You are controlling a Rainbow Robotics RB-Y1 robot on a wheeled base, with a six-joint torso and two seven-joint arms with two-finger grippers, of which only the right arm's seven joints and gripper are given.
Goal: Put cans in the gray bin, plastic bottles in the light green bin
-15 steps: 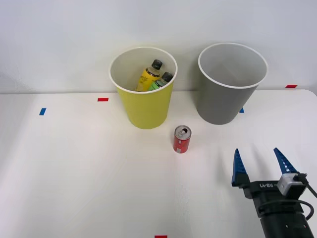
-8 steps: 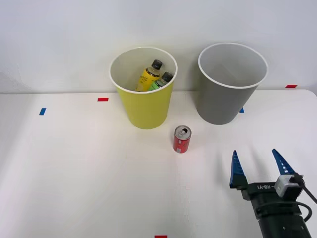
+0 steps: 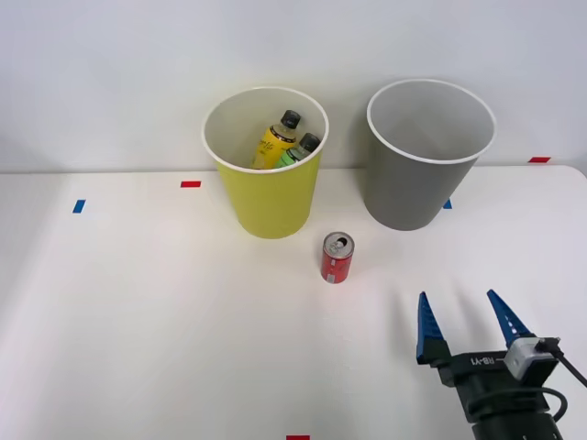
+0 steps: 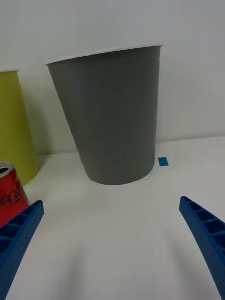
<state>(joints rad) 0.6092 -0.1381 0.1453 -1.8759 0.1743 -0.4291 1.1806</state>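
**Red can stands to the gripper's left and farther from the desk's front edge; jaws spread and empty**

The right gripper, with blue ribbed fingers, hangs near the front right corner of the white desk, jaws wide apart and holding nothing.

The small red drink can with silver top stands upright near the middle of the desk, long axis vertical, pull-tab opening facing up. It lies ahead of the gripper and toward the robot's left, well apart from the fingertips. In the wrist view the can sits off to one side, not between the fingers, so the judgement is that the approach needs a leftward shift before closing.

The large gray tapered bin with white rim stands toward the back edge, right of the can, and appears empty, though its floor is hidden.

The large yellow-green tapered bin stands beside it, already holding the 2 dark-capped plastic bottles.
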